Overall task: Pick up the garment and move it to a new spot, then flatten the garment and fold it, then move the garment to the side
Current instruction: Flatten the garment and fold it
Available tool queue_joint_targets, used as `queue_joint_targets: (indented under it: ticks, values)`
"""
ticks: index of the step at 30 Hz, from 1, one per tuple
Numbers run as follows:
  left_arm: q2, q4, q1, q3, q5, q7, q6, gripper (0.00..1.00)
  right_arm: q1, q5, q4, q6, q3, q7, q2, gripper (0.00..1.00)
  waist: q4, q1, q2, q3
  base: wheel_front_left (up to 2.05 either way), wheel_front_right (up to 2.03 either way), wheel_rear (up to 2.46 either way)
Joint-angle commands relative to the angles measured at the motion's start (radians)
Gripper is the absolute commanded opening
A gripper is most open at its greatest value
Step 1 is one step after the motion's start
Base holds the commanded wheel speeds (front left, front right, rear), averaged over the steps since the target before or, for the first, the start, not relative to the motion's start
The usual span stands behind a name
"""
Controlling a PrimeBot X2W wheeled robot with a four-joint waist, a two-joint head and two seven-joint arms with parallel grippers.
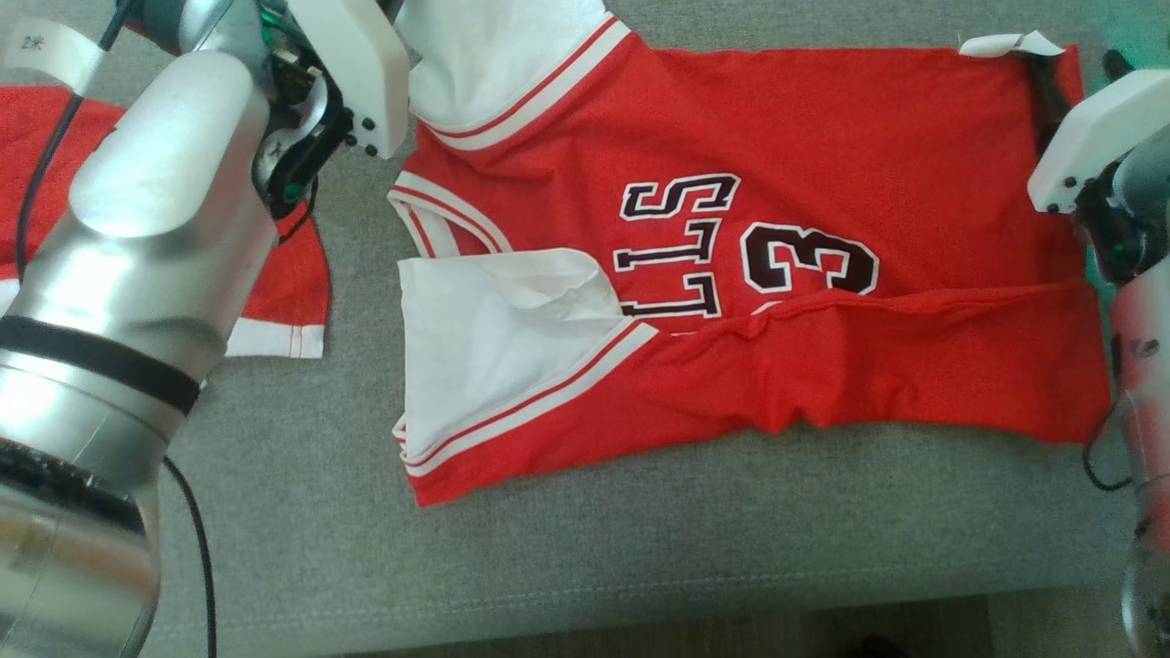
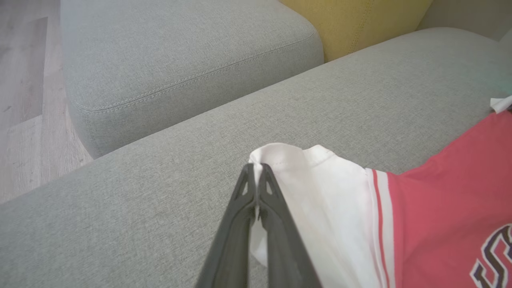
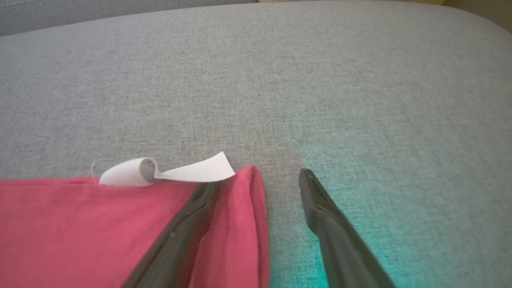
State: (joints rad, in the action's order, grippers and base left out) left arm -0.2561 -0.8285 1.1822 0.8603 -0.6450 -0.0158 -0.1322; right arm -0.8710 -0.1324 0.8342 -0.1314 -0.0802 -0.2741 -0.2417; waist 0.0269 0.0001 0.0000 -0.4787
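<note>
The garment (image 1: 823, 164), a red jersey with white shoulders and dark lettering, lies sideways on the grey sofa seat (image 1: 640, 539), neck to the left and hem to the right. Its near long side is folded up over part of the number. My left gripper (image 2: 256, 172) is shut on the far white shoulder strap (image 2: 304, 168), pinching its edge. My right gripper (image 3: 260, 180) is open at the far hem corner (image 3: 244, 208), with one finger lying on the red cloth and the other on bare sofa. A white label (image 3: 168, 172) curls up at that corner.
A second red-and-white cloth (image 1: 292, 292) lies at the left, partly behind my left arm. The seat's front edge (image 1: 640, 603) runs along the bottom, with floor below. A separate grey cushion block (image 2: 180, 60), a yellow cushion (image 2: 360, 24) and wooden floor (image 2: 24, 80) lie beyond the strap.
</note>
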Motion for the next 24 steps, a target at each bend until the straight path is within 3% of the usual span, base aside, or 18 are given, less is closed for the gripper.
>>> queue_joint_targets:
  ticks: [1,4,6,14,24]
  values:
    - [-0.030,0.017,0.066,-0.020,-0.011,0.006,0.002,0.00,-0.009,-0.012,-0.002,0.001,0.046,-0.001,-0.014,1.00,0.000,-0.0001,0.0000,-0.001,0.00,0.00,0.00]
    - [-0.029,0.009,0.070,-0.010,-0.018,0.007,0.002,0.00,-0.016,-0.023,0.021,0.001,0.097,-0.002,-0.029,0.98,-0.001,-0.0001,0.0000,-0.002,0.00,0.00,0.00]
    - [-0.028,0.002,0.073,-0.004,-0.023,0.009,0.002,0.00,-0.019,-0.036,0.032,0.001,0.128,-0.002,-0.040,0.00,-0.002,-0.0001,0.0000,-0.001,0.00,0.00,0.00]
    - [-0.032,-0.032,0.089,0.009,-0.034,0.034,0.002,0.00,-0.055,-0.023,0.069,0.001,0.176,0.047,-0.119,0.00,-0.008,-0.0001,0.0000,-0.001,0.00,0.00,0.00]
    - [-0.035,-0.091,0.142,0.016,0.000,0.118,0.020,0.00,-0.144,0.087,0.124,0.001,0.090,0.139,-0.133,0.00,-0.005,-0.0001,0.0000,-0.016,0.00,0.00,0.00]
